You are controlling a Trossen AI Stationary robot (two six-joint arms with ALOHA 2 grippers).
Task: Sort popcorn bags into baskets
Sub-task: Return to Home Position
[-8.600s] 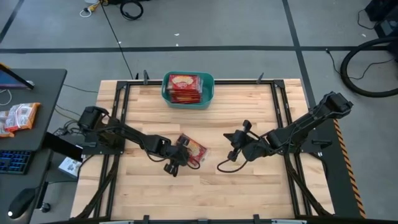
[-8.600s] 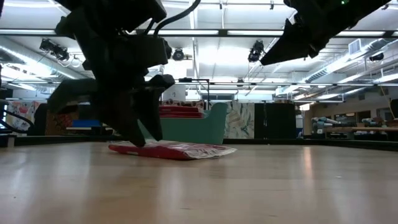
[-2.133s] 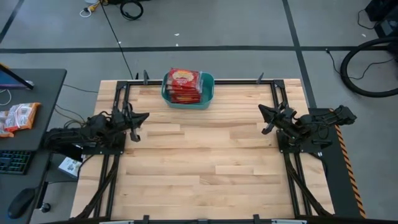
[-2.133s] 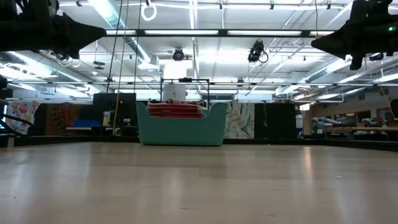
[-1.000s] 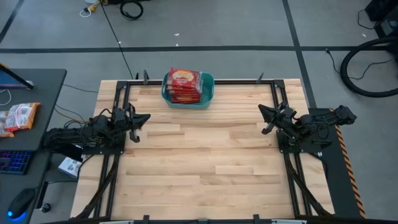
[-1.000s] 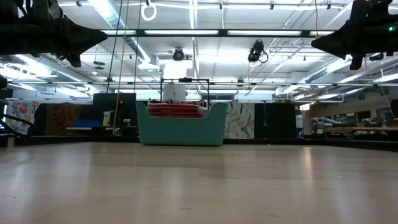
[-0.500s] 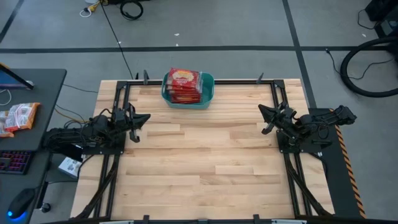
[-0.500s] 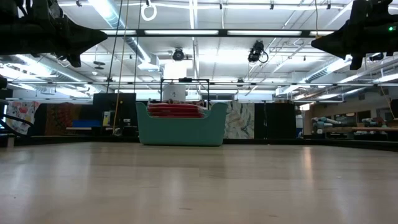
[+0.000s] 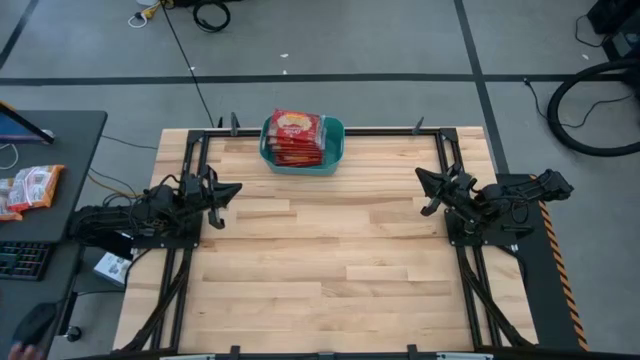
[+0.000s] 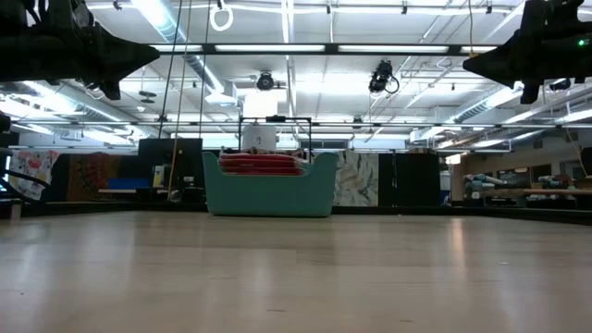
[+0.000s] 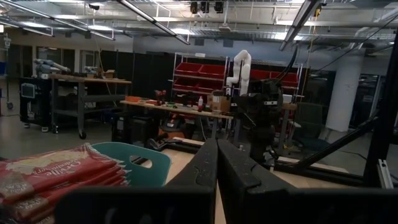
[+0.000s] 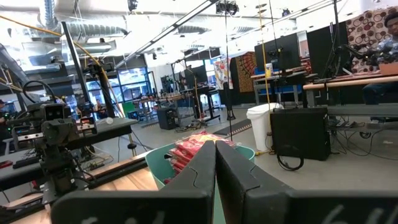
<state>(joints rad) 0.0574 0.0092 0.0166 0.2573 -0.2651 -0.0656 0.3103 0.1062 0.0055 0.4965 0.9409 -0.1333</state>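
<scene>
A stack of red popcorn bags (image 9: 297, 137) lies in the teal basket (image 9: 334, 150) at the middle of the table's far edge; the basket (image 10: 268, 192) stands on its base, and the bags (image 10: 264, 164) rise above its rim. The bags (image 11: 50, 171) and basket (image 11: 137, 165) also show in the left wrist view, and the bags (image 12: 193, 149) in the right wrist view. My left gripper (image 9: 232, 189) rests shut at the table's left edge, its fingers (image 11: 217, 168) together. My right gripper (image 9: 422, 176) rests shut at the right edge, holding nothing.
Bare wooden tabletop (image 9: 320, 250) spreads between the two arms. A black frame rail (image 9: 190, 160) runs along the table's sides. Off the table at the left, a side desk holds an orange-and-white packet (image 9: 30, 188) and a keyboard.
</scene>
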